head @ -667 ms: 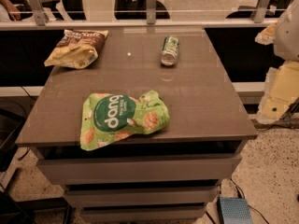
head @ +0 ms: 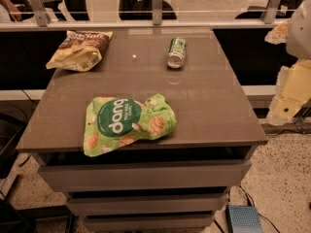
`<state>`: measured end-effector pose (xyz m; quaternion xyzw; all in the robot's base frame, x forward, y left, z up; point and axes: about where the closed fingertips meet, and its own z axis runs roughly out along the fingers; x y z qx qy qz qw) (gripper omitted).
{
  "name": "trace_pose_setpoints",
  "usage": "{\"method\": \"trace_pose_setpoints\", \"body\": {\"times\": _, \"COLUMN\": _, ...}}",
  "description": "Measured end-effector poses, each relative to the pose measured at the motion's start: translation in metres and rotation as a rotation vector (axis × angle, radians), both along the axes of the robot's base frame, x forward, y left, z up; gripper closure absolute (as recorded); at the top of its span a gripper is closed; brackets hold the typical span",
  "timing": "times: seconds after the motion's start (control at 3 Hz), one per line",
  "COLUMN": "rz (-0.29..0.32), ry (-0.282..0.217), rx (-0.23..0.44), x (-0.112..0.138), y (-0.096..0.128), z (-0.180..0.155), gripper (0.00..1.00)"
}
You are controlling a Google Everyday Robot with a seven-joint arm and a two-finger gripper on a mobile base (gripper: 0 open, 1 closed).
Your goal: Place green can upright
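The green can [head: 177, 52] lies on its side on the far middle-right of the brown tabletop [head: 204, 106], with its silver end facing the camera. My gripper [head: 289, 93] shows as pale arm parts at the right edge of the view, beside the table and off its surface. It is well to the right of the can and holds nothing that I can see.
A green "dang" snack bag [head: 125, 124] lies flat near the table's front left. A brown and yellow chip bag [head: 80, 49] lies at the far left corner. A railing with a glass panel [head: 156, 8] runs behind the table. Drawers [head: 146, 176] sit below the top.
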<state>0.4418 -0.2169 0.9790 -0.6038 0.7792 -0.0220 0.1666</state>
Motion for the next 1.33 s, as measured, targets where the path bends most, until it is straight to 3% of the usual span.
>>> {"method": "trace_pose_setpoints", "body": {"times": 0.33, "rz": 0.104, "ry": -0.022, "rx": 0.075, "x": 0.032, "y": 0.010, "z": -0.003, "gripper": 0.00}}
{"method": "trace_pose_setpoints", "body": {"times": 0.67, "rz": 0.313, "ry": -0.059, "rx": 0.111, "x": 0.079, "y": 0.032, "z": -0.013, "gripper": 0.00}}
{"method": "trace_pose_setpoints", "body": {"times": 1.0, "rz": 0.525, "ry": -0.132, "rx": 0.110, "x": 0.120, "y": 0.057, "z": -0.018, "gripper": 0.00}}
{"method": "trace_pose_setpoints", "body": {"times": 1.33, "rz": 0.718, "ry": -0.232, "rx": 0.032, "x": 0.144, "y": 0.077, "z": -0.019, "gripper": 0.00}}
